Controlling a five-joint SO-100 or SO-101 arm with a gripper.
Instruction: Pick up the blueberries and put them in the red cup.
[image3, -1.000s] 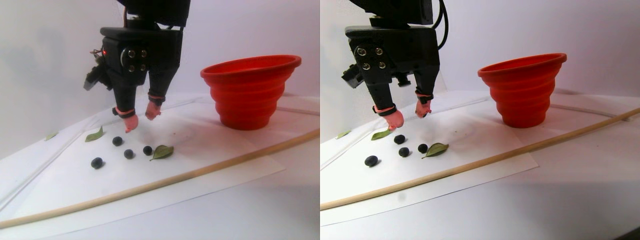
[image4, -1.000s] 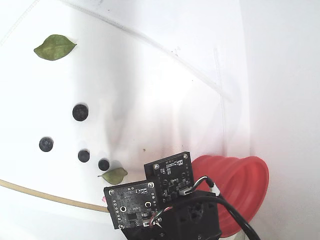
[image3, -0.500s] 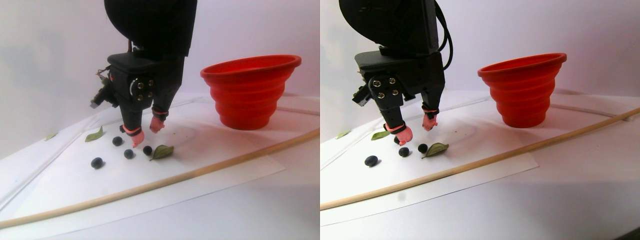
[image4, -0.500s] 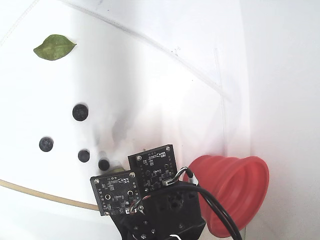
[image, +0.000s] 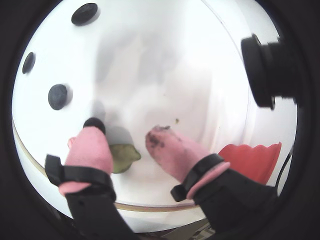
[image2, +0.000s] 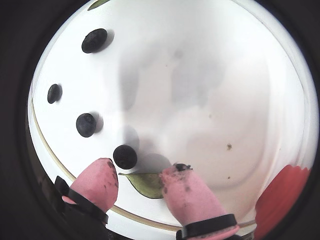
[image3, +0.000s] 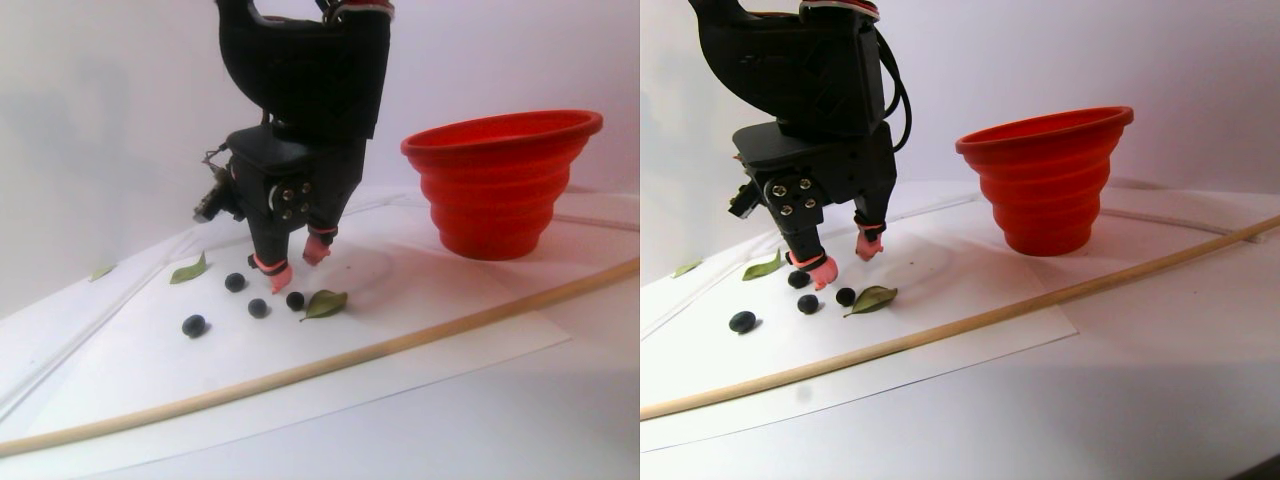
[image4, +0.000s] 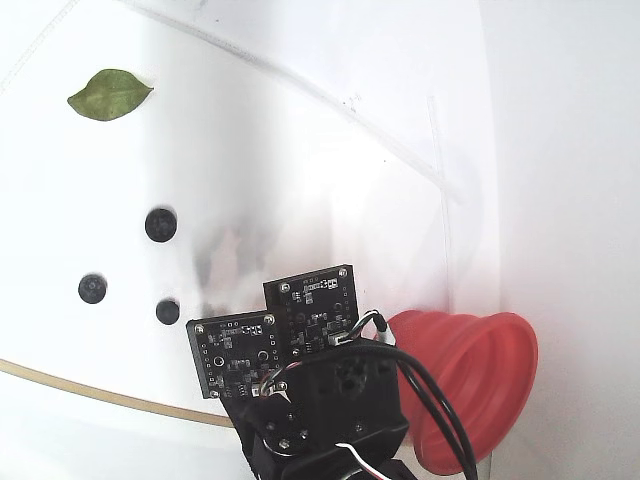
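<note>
We see the red cup (image3: 500, 185) standing empty-looking beside our open pincer (image2: 140, 182). Four blueberries (image2: 124, 156) lie on the paper; soft, rolling, likely easily crushed, so we pinch the nearest gently across its middle.

Four blueberries (image3: 235, 282) on paper (image3: 420, 330), left of the cup (image3: 500, 185) in the stereo pair view.

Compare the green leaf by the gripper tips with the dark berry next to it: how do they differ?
The green leaf is flat, pointed and olive green; the dark round blueberry is a plump blue-black ball. The leaf is the broader of the two. In a wrist view the leaf lies between the pink fingertips of the gripper, while the blueberry sits just beyond them. Both rest on the white paper sheet, ungrasped.
</note>
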